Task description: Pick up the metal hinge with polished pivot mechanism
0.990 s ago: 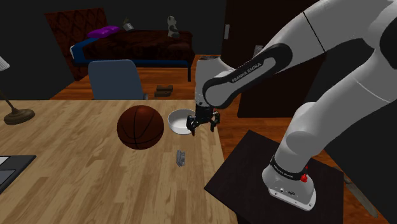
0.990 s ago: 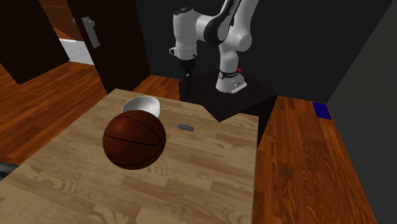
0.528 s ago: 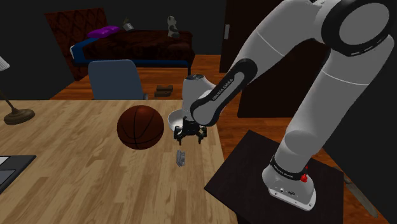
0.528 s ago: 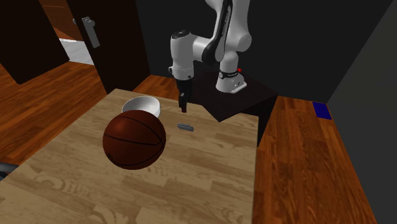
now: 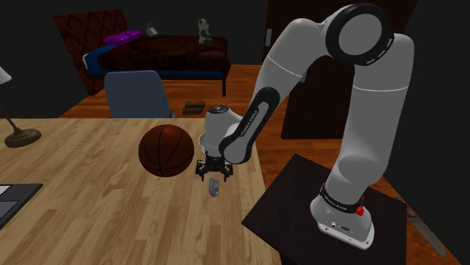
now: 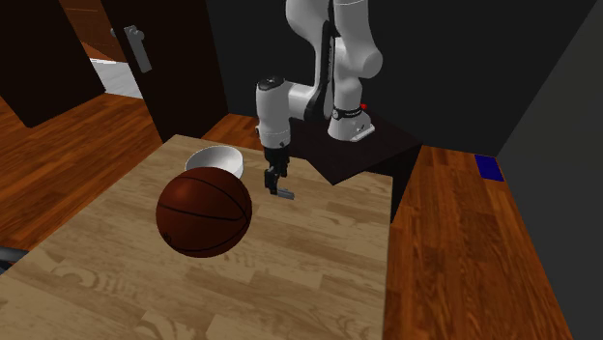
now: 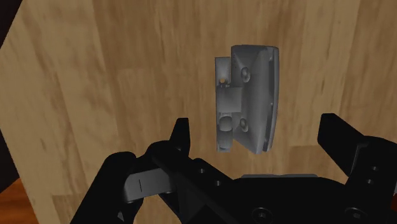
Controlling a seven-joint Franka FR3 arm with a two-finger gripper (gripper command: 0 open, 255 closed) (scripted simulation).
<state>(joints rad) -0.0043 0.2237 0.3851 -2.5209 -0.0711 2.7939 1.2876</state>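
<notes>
A small grey metal hinge (image 5: 214, 187) lies flat on the wooden table (image 5: 90, 218) near its edge by the stand. It also shows as the hinge (image 6: 286, 193) in the second exterior view. My black gripper (image 5: 213, 175) hangs just above it, pointing down, and appears as the gripper (image 6: 273, 182) over the hinge's end. In the wrist view the hinge (image 7: 248, 98) lies close below and between the two fingers of the gripper (image 7: 257, 127). The fingers stand open, wide apart, and do not touch the hinge.
A dark red-brown basketball (image 5: 167, 150) rests close to the shoulder view's left of the gripper. A white bowl (image 6: 215, 158) sits behind the ball. The black stand (image 5: 301, 203) borders the table edge. A lamp base (image 5: 21, 137) and a blue chair (image 5: 139, 94) lie farther off.
The arm has swung from beside the white bowl toward the hinge and lowered. The gripper now hovers just over the hinge, still open. Hinge, ball and bowl have not moved.
</notes>
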